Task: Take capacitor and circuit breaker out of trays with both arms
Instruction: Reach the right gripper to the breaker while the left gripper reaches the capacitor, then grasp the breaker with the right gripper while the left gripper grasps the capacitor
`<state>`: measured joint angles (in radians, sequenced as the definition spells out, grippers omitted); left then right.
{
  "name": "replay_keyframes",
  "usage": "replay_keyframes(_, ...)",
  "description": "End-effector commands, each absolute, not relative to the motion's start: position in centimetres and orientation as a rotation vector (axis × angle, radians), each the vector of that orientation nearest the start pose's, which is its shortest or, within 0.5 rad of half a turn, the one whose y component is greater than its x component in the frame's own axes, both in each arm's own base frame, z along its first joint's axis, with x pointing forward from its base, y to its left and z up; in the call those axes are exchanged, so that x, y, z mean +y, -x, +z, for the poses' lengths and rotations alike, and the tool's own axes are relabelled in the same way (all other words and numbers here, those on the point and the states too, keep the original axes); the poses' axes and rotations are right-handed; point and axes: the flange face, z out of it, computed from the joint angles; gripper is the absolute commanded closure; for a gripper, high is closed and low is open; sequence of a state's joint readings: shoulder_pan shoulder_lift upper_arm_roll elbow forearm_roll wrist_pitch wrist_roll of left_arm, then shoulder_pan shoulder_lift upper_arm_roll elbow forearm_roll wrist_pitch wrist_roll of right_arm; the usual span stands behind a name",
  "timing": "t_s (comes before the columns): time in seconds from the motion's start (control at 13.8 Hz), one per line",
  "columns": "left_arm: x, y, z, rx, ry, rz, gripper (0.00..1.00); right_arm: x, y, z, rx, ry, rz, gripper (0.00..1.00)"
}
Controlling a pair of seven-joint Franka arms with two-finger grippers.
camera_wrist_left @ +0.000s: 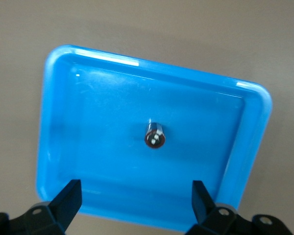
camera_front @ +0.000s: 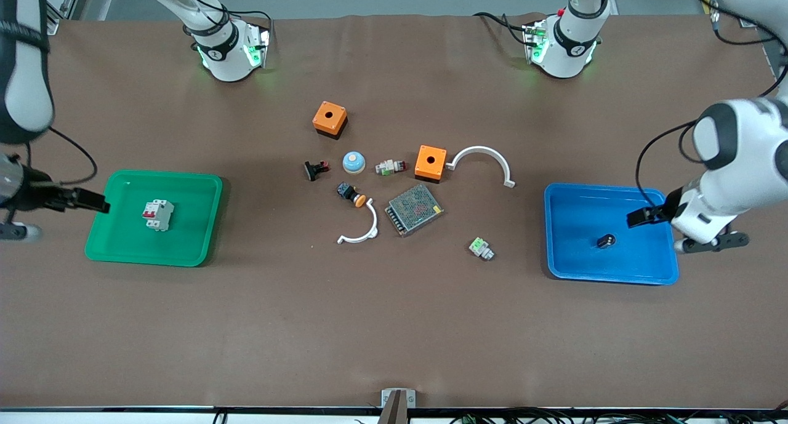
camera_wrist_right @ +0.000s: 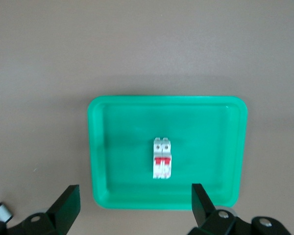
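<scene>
No writing is legible anywhere. The capacitor (camera_wrist_left: 154,135) lies in the blue tray (camera_wrist_left: 63,98), the breaker (camera_wrist_right: 162,157) in the green tray (camera_wrist_right: 103,147). The left gripper (camera_wrist_left: 137,198) and the right gripper (camera_wrist_right: 135,200) each hover with fingers wide, holding nothing.

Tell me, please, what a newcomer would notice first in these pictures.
Two bright trays stand out: a green tray at the right arm's end holding the white breaker, and a blue tray at the left arm's end holding the tiny dark capacitor. Between them lies a cluster of small parts.
</scene>
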<state>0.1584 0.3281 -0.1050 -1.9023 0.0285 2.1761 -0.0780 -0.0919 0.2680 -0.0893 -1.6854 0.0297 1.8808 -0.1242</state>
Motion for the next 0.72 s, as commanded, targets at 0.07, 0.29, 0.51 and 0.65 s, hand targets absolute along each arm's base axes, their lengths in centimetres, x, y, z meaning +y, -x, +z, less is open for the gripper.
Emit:
replay_keyframes(0.07,3.9,-62.7,28.5,-0.204,3.143,0.071,0.12,-13.2,-59.4,35.9,0.182,3.119,0.043,0.00)
replay_keyframes(0.29,4.0,-62.8,26.2,-0.212,3.148,0.095,0.14,-13.3,-56.7,30.0,0.203,3.134,-0.048,0.00)
replay_keyframes(0.51,3.9,-62.9,23.7,-0.247,3.149,0.110,0.17,-12.9,-54.8,23.7,0.201,3.148,-0.089,0.00)
replay_keyframes(0.65,3.9,-62.9,22.2,-0.250,3.152,0.112,0.21,-12.7,-54.2,21.2,0.196,3.150,-0.069,0.00)
